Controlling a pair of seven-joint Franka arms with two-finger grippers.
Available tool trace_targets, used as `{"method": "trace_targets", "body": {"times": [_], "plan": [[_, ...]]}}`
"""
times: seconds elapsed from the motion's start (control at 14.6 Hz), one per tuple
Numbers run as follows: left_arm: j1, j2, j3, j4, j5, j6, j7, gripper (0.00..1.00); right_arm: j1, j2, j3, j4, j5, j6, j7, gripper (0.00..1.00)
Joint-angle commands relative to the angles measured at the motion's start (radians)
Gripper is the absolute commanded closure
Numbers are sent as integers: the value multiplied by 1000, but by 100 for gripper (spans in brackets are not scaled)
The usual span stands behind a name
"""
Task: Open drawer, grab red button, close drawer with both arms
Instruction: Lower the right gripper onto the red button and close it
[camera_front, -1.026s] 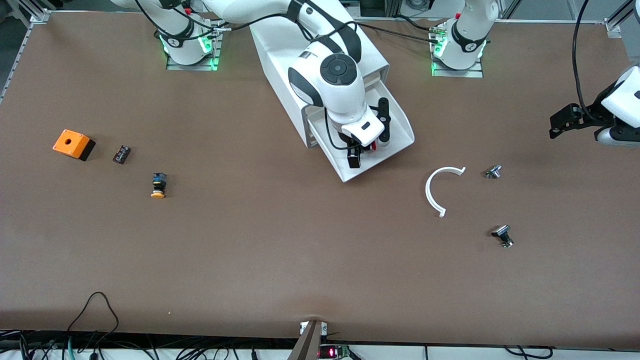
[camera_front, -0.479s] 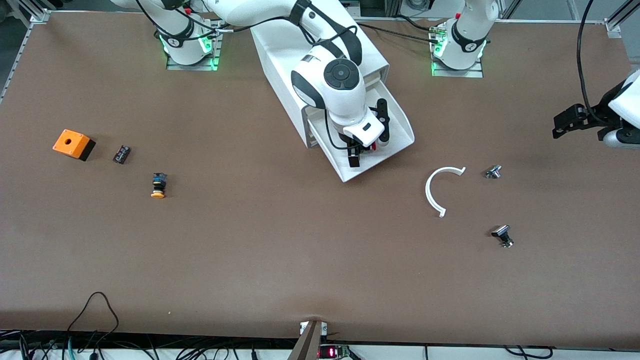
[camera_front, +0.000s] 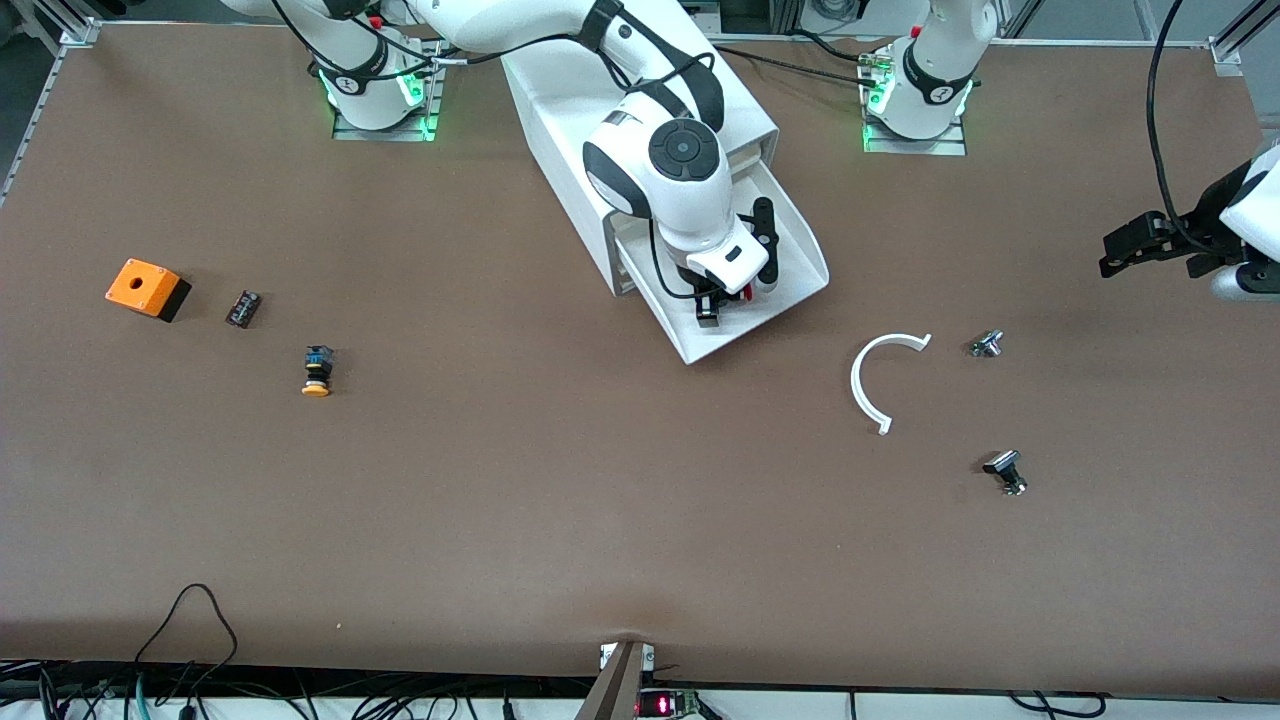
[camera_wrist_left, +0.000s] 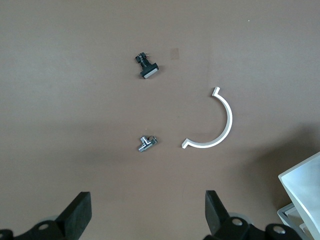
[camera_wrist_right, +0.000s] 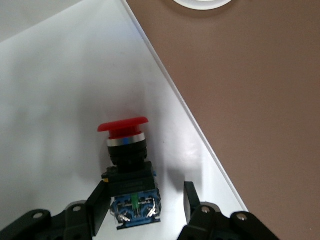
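Note:
The drawer (camera_front: 795, 262) stands pulled out of the white cabinet (camera_front: 560, 110). The red-capped button (camera_wrist_right: 127, 165) lies on its side on the drawer floor (camera_wrist_right: 60, 100), and only a sliver of its red cap (camera_front: 747, 291) shows in the front view. My right gripper (camera_front: 712, 308) reaches down into the drawer, straddling the button's blue-and-black body (camera_wrist_right: 145, 200). One finger (camera_wrist_right: 100, 202) touches the body, while the other finger (camera_wrist_right: 190, 197) stands a little apart from it. My left gripper (camera_front: 1135, 245) hangs wide open (camera_wrist_left: 147, 215) over the left arm's end of the table, holding nothing.
Toward the right arm's end lie an orange box (camera_front: 147, 288), a small black part (camera_front: 243, 308) and a yellow-capped button (camera_front: 317, 372). A white half ring (camera_front: 875, 380) and two small metal parts (camera_front: 986, 343) (camera_front: 1006, 470) lie toward the left arm's end.
My right gripper's fingers have drawn in around the button's body in the drawer. The left arm has shifted slightly at its end of the table, still open.

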Motion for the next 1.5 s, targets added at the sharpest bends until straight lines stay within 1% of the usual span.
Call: {"method": "trace_targets", "body": {"times": [0.0, 0.21, 0.55, 1.03, 1.44], "plan": [[1, 17, 0, 37, -18, -29, -10, 0, 2, -4, -2, -8, 15, 15, -15, 43], [1, 17, 0, 37, -19, -33, -10, 0, 0, -4, -2, -7, 15, 15, -15, 51], [1, 17, 0, 37, -18, -33, -11, 0, 10, -4, -2, -7, 15, 18, -7, 67], [1, 17, 0, 37, -19, -36, -11, 0, 28, -16, -2, -1, 19, 70, 63, 68], [4, 17, -1, 42, -22, -36, -11, 0, 34, -93, -10, -5, 25, 70, 274, 69]]}}
